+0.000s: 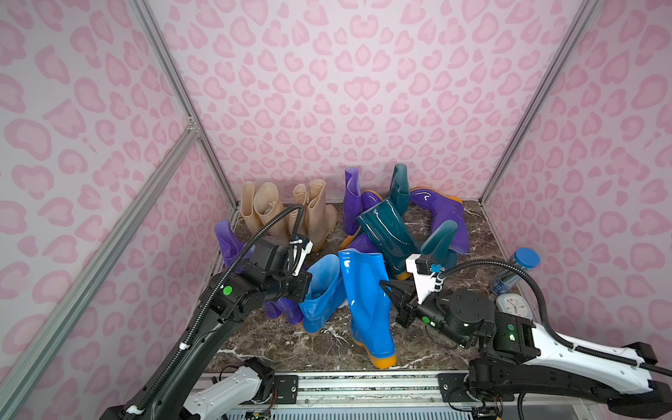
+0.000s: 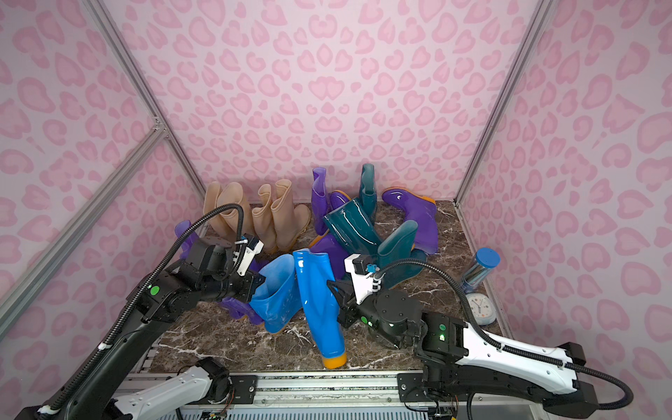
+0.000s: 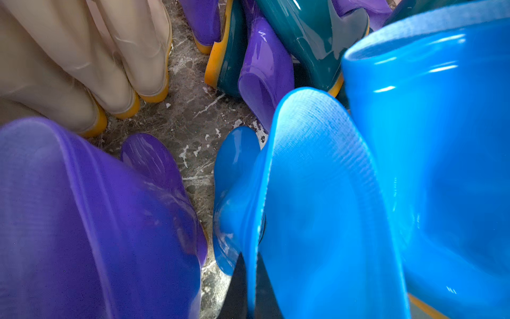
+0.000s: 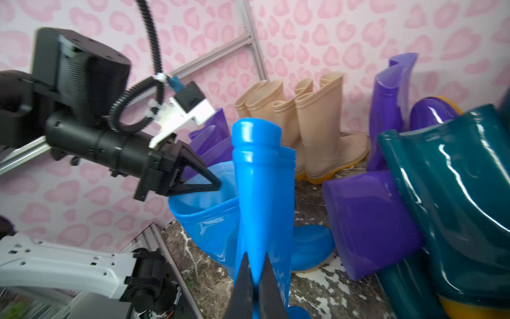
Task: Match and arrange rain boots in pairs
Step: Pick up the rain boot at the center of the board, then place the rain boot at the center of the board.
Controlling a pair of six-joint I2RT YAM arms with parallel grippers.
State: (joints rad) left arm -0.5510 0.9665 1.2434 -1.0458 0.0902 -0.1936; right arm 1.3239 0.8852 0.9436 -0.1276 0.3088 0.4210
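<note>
Pinching the rim of a translucent sky-blue rubber boot (image 1: 323,291), the left gripper (image 4: 218,186) has its jaws closed on the boot's open top. That boot stands just in front of the row of four upright beige rubber boots (image 1: 287,214). The right gripper (image 4: 255,284) is clamped tight on the shaft of a glossy bright-blue rubber boot with an orange sole (image 1: 367,302). This boot touches the sky-blue one and is held tilted in the air, its sole pointing away from the beige row. Beside the beige row, on the right arm's side, lies a jumbled heap of purple and dark teal boots (image 1: 392,225).
</note>
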